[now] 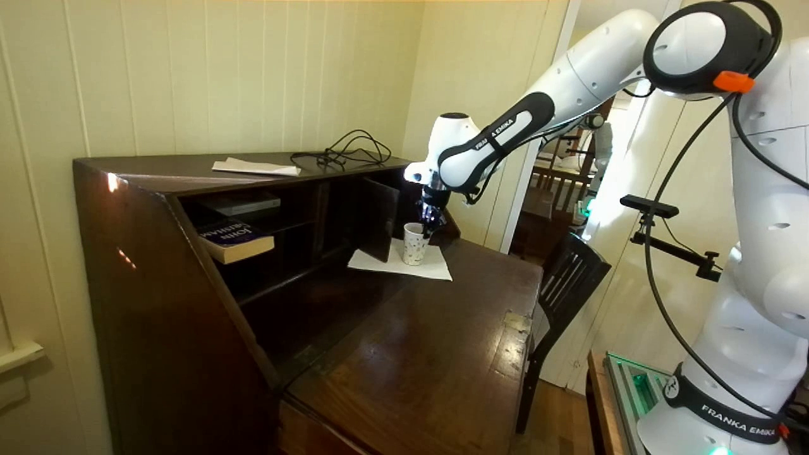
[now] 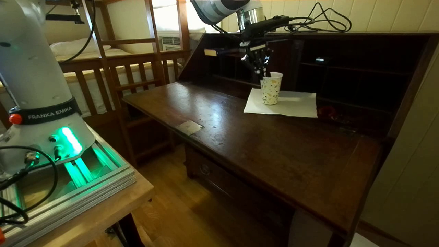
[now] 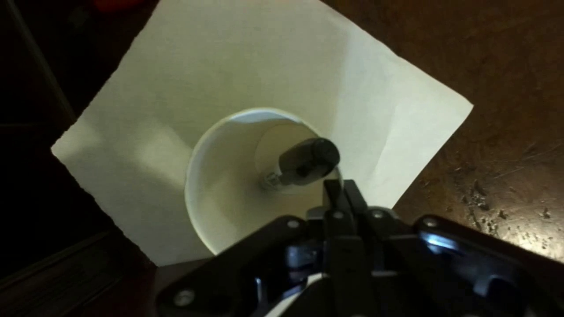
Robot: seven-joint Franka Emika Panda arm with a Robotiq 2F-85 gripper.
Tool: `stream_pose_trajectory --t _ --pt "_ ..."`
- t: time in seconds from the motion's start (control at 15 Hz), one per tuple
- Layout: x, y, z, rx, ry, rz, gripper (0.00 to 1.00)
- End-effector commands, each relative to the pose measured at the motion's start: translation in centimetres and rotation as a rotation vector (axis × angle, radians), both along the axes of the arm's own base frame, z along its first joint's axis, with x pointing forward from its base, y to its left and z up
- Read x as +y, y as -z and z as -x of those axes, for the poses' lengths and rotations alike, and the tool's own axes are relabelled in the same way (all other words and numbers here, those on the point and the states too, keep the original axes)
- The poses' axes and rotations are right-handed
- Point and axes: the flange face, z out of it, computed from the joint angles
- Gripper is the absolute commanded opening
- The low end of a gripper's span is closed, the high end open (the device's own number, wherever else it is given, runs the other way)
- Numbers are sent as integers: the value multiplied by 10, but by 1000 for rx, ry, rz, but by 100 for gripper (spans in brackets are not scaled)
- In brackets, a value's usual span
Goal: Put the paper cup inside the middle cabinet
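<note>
white, speckled paper cup stands upright on the flat sheet on the bench, its rim pinched by the gripper, a slim, dark-topped object leaning inside it.

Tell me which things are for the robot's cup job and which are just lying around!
For the job:
paper cup
gripper, pinching the cup's rim
middle cabinet, where the cup goes

Just lying around:
white sheet, under the cup
book
white paper and black cable, up top

Paper cup on sheet on desk, gripper at cup rim, cables atop desk
</note>
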Motion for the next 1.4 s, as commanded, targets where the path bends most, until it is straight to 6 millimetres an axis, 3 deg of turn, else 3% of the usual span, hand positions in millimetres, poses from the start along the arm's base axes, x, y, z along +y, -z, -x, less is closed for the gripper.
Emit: stream_pose_trajectory --t 0.0,0.47,0.73,0.87,1.33 --pt "21 -22 30 14 -8 75 1" --pt "83 -50 66 17 -247 142 1" --pt "117 -62 71 -15 -368 130 1" --pt "121 -67 63 -61 -389 164 1" --pt "103 -72 17 -219 -481 244 1"
